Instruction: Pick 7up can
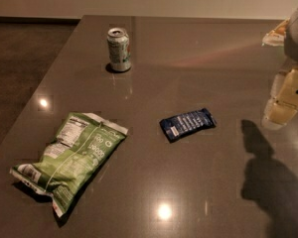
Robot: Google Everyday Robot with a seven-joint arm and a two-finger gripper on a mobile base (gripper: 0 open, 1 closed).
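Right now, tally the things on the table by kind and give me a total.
Drink cans: 1, the 7up can
Snack bags: 1, the green bag
Small packets: 1, the blue packet
Total: 3
The pincer is at the right edge of the view, touching none of them.

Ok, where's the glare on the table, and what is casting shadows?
Camera view: two glare spots on the table, near its left edge and at bottom centre; the gripper, at the right edge above the table, casts a shadow lower right; the 7up can shades its base.
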